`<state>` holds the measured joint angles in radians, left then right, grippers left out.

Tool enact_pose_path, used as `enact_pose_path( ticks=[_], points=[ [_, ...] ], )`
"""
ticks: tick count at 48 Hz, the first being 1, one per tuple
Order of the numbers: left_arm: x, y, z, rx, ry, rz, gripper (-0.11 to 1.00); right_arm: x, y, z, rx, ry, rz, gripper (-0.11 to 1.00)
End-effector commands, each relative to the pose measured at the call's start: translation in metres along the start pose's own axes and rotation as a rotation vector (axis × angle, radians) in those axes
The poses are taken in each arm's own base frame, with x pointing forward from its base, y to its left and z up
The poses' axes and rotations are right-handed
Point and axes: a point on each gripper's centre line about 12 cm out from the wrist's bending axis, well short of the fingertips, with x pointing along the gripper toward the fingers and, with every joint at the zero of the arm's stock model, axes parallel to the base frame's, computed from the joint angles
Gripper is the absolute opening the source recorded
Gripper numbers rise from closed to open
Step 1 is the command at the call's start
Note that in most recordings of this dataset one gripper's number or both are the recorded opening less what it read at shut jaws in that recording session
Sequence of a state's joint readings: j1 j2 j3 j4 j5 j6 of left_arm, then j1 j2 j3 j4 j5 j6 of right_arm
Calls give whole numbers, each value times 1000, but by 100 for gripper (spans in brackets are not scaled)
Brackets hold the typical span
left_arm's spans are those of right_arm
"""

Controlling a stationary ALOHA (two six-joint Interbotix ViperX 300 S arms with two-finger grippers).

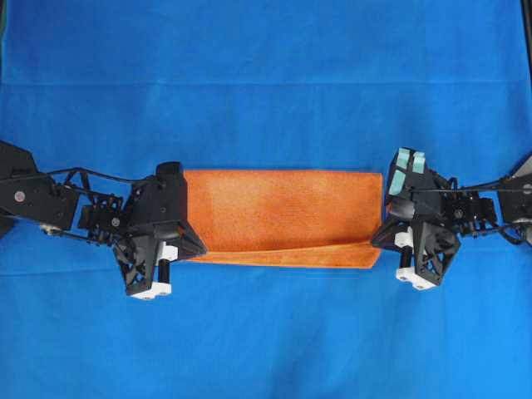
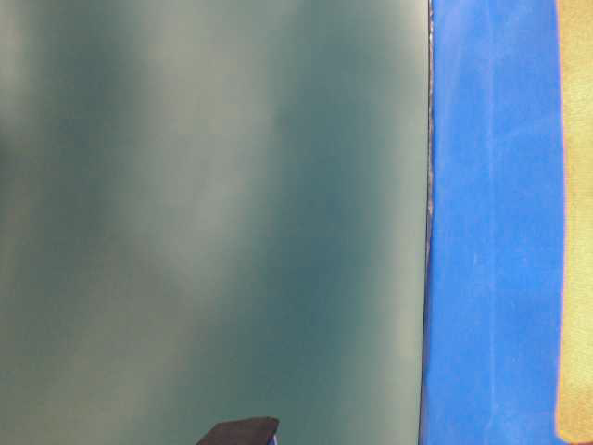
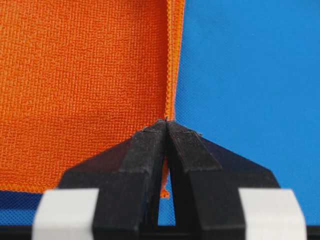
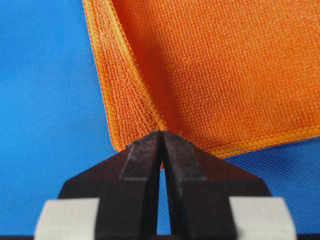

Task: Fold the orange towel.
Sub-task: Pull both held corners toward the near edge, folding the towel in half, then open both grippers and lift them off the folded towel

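Both arms are matte black, built of open angular frames with thin black cables looping along them. The left gripper [image 1: 170,218] ends in a black wedge-shaped housing with white blocks at its base; the right gripper [image 1: 391,218] matches it, with white blocks too and pale teal pads on top. Seen close, the fingers [image 3: 150,150] are black, tapering to blunt tips, with white tape bands lower down; the right fingers [image 4: 145,155] look identical.
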<state>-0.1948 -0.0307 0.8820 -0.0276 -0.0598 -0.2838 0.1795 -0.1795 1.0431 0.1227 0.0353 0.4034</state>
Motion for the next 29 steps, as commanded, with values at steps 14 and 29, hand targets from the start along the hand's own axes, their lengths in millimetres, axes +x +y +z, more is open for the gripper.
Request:
enact_pose_path(
  ticks=[14,29],
  points=[
    [-7,1,12,6,-34,-1,79,-3,9,14,-16,-36,23,64],
    [-24,48,24,-21,-39,108,78,-26,-22,38,-32,-144,-35,61]
  ],
)
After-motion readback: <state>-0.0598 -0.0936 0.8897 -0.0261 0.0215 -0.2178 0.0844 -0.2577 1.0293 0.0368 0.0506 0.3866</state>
